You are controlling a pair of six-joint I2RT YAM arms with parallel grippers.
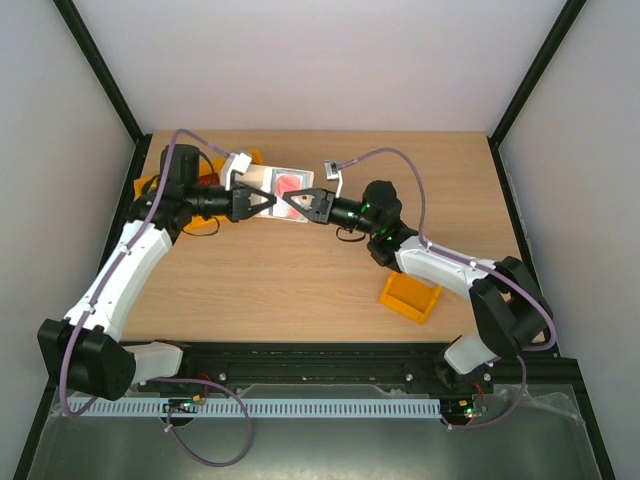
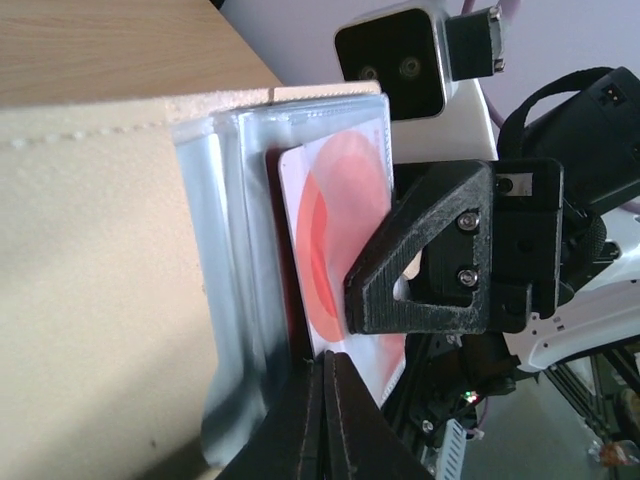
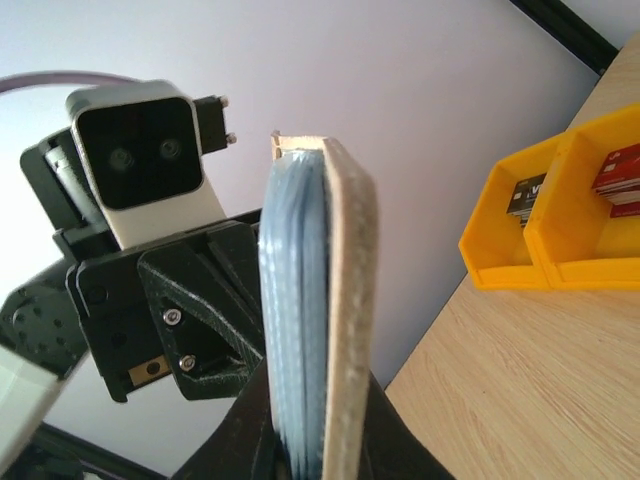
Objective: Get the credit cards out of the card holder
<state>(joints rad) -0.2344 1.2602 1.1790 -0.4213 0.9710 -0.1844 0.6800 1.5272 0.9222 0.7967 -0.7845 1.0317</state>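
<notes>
the left pincer point(image 2: 325, 385) is clenched on a thin lower edge of the holder point(image 2: 100, 260), just where sleeve and card meet; which layer it bites i cannot tell. the right pincer point(image 1: 297, 203) is clamped across the holder from the opposite side, one finger lying flat over the card point(image 2: 335, 200). pinned between the two, the holder hangs open above the table point(image 1: 330, 280), likely so one side steadies it while the other draws. the card, white with a red circle, lies against the front bluish sleeve point(image 2: 235, 260). beyond the holder, yellow bins point(image 3: 520, 250) hold stacks of more cards point(image 3: 620, 172).
</notes>
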